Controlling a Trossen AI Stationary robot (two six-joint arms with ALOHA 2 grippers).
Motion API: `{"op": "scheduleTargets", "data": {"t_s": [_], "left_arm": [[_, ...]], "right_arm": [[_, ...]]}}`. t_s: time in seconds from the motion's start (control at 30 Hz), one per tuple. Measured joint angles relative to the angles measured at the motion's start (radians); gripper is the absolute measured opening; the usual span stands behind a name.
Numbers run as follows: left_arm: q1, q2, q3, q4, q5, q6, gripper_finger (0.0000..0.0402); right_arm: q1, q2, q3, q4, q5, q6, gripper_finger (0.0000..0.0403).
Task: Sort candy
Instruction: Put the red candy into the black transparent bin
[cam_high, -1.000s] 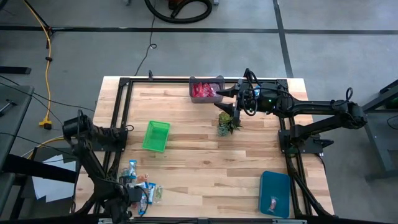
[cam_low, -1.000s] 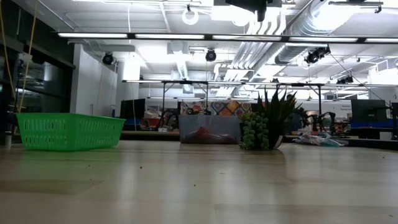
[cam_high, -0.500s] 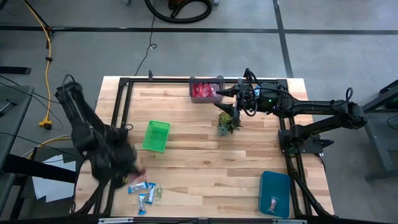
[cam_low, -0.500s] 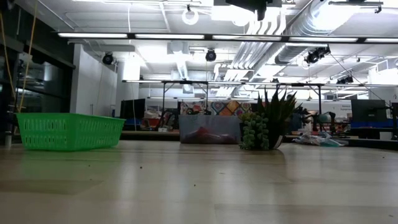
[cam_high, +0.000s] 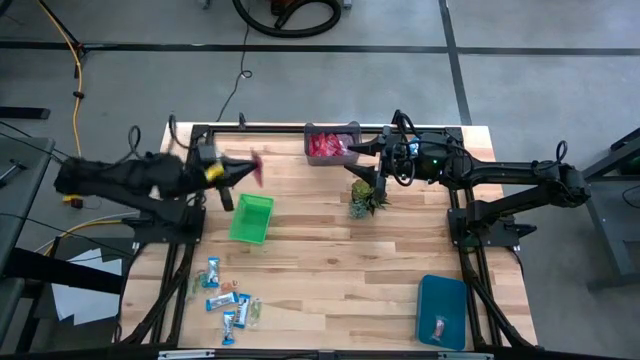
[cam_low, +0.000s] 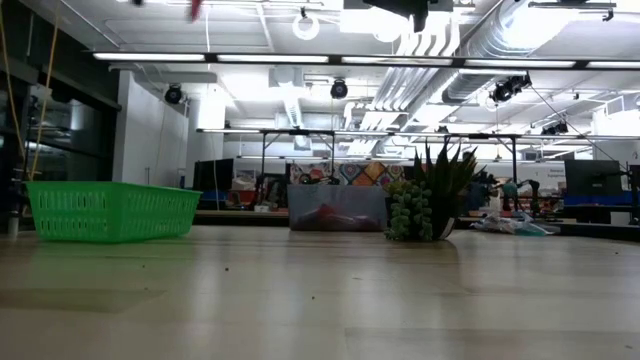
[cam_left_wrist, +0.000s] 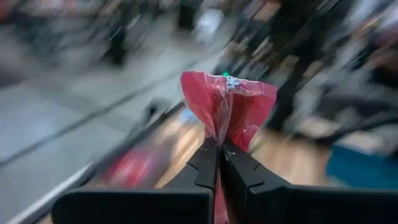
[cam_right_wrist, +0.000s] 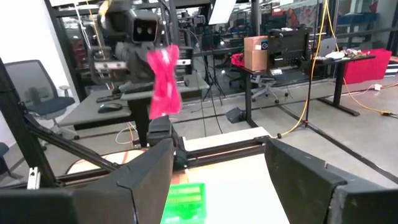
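Note:
My left gripper is high above the table's far-left part, beyond the green bin, and is shut on a red wrapped candy. The same candy shows at the low view's top edge. More candy, blue-and-white, reddish and clear, lies loose on the near-left of the table. A grey bin at the far edge holds red candies. A blue bin near-right holds one candy. My right gripper hovers open beside the grey bin, over the plant. My left gripper pinches the red candy's wrapper near the middle between its two fingertips. The fingers run about level, pointing toward the table's right. The rest of the candy sticks out on both sides of the fingertips, lifted clear of everything.
The small spiky plant stands right of the grey bin. The green bin stands left of centre. Black frame rails run along the table's left and right sides. Bare wood lies in the middle.
My left arm has swung up from the candy pile at the near-left corner toward the far edge, turning to point toward the table's right, and carries a red candy lifted clear. The loose pile stays on the table, now uncovered.

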Motion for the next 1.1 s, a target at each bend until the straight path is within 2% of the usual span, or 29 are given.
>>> {"op": "scheduleTargets", "data": {"t_s": [0.1,0.3,0.43,0.53,0.63,0.8,1.1], "left_arm": [[0.14,0.04,-0.087,0.287,0.248,0.049,0.0],[0.385,0.25,-0.161,0.603,0.577,0.037,0.0],[0.496,0.409,-0.161,0.887,0.826,-0.067,0.0],[0.531,0.483,-0.161,1.051,0.944,-0.155,0.0],[0.536,0.514,-0.161,1.089,0.992,-0.189,0.0],[0.513,0.519,-0.161,1.092,0.995,-0.193,0.0],[0.486,0.519,-0.161,1.091,0.945,-0.193,0.0]], "right_arm": [[0.0,0.0,0.0,0.001,0.0,0.003,0.025],[0.0,0.0,0.0,0.001,0.0,0.035,0.025],[0.0,0.0,0.0,0.005,0.0,0.035,0.025],[0.0,0.0,0.0,0.011,0.0,0.035,0.025],[0.0,0.0,0.0,0.012,0.0,0.035,0.025],[0.0,0.0,0.0,0.012,0.0,0.035,0.025],[0.0,0.0,0.0,0.011,0.0,0.035,0.025]]}}
